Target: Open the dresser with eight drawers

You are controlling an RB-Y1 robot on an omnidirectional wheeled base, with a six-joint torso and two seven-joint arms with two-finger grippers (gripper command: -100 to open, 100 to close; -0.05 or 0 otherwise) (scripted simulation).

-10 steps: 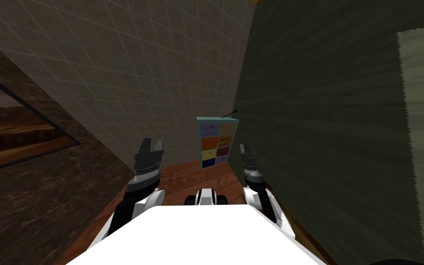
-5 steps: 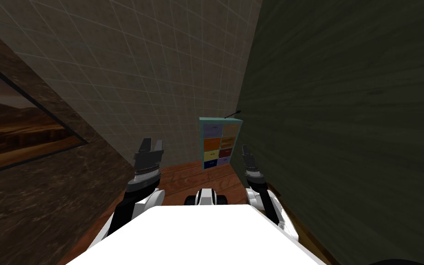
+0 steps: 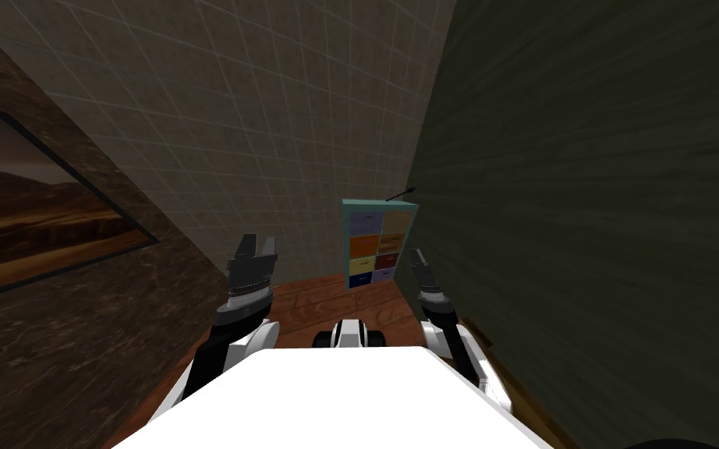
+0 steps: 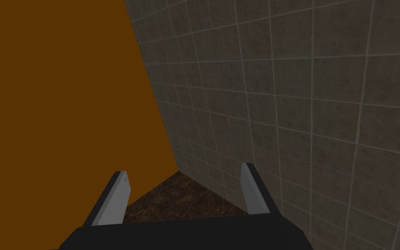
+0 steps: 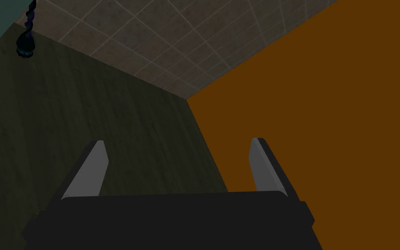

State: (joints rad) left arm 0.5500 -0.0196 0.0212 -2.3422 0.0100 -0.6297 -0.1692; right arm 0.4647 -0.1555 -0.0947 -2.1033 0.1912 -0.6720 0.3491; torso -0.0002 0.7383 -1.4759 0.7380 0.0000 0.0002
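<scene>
Grey tiled wall (image 3: 256, 117), dark green wall (image 3: 584, 195), wooden floor (image 3: 315, 302), framed landscape (image 3: 30, 210)

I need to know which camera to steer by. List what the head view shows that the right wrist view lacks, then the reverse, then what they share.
Head view adds: the dresser with its eight coloured drawer fronts, the wooden floor, the left gripper and a framed picture.
Right wrist view adds: a flat orange surface, and the right gripper's fingers up close, standing open.
Shared: the dark green wall, the tiled wall, the small dark thing and a teal edge beside it, likely the dresser's.
</scene>
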